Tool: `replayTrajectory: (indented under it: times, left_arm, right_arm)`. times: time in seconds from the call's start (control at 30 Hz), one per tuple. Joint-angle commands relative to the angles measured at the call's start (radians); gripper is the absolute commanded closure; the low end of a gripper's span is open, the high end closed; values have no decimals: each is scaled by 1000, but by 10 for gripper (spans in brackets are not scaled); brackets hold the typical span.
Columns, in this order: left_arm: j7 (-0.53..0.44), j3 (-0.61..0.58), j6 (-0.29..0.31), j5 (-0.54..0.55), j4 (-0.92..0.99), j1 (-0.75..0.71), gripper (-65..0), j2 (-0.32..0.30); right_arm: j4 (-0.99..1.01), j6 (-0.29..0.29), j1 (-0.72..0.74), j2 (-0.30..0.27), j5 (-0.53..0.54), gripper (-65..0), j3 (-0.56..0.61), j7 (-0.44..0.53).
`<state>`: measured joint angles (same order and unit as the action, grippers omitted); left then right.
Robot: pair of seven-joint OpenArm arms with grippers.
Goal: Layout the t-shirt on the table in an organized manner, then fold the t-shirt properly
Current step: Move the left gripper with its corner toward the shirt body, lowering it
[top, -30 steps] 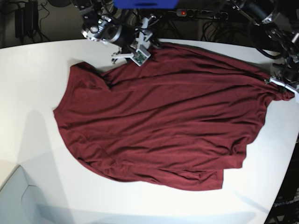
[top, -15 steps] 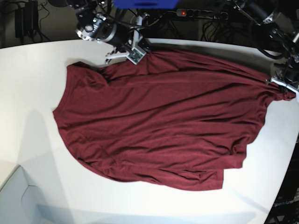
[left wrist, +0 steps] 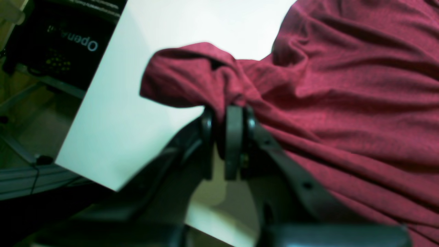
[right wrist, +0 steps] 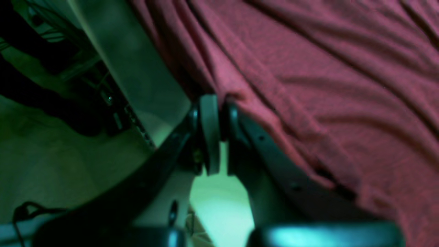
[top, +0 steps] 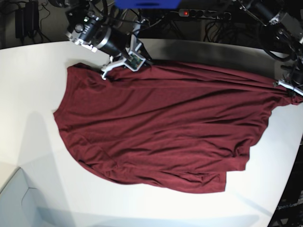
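Base view: t-shirt (top: 161, 127) on table (top: 33, 90), both fingers seemingly pinching edges.

One t-shirt (top: 161, 127), one table (top: 33, 94), two arms

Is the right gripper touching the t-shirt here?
Touching. The right wrist view shows the right gripper with jaws shut on the t-shirt edge.

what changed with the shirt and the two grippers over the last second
The right gripper shut on the far edge of the t-shirt and drew it outward toward the base view's left, stretching that edge into a straighter line. The left gripper stayed clamped on its corner. The near half on the table is unchanged.
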<state>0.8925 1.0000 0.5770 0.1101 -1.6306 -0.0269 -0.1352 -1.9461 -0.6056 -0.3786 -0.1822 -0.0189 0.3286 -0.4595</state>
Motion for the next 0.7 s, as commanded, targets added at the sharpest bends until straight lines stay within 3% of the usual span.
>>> replayTrajectory:
  times: [0.0,0.33,0.67]
  left_arm:
    - [-25,1,-1,10,-12,17,-2,-19]
    - [-28,-3,-1,4,11,101,-2,-14]
    - [-32,-108,-10,1,166,195,-2,-50]
  right_arm:
    - [-14,-1,11,-1,14,0,-1,23]
    - [32,-1,131,-1,14,0,-1,23]
    - [188,-1,243,-1,14,0,-1,23]
